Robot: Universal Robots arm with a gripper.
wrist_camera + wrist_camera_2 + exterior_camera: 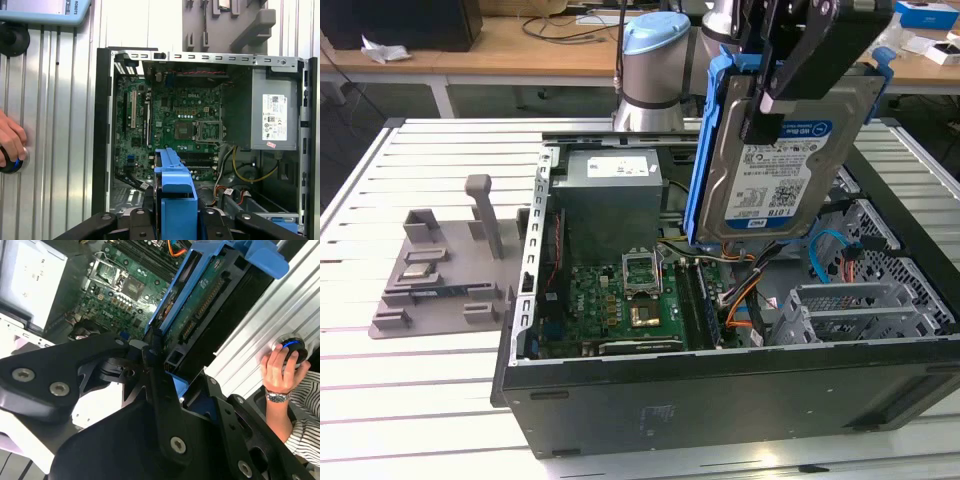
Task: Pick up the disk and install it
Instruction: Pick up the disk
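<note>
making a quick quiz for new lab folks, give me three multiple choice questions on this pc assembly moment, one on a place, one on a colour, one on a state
1. Where is the disk?
a. on a shelf
b. in a drawer
c. held up in the air over the open computer case

2. What colour is the carrier frame round the disk's edges?
a. blue
b. red
c. green

3. The gripper is:
a. open and empty
b. shut on the disk
c. shut on a screwdriver

Answers:
1 c: in the exterior view the disk hangs above the case, not seated in it.
2 a: the plastic rail along the disk's edge is bright blue in the exterior view and both wrist views.
3 b: the black fingers clamp the disk and carry it.
</note>
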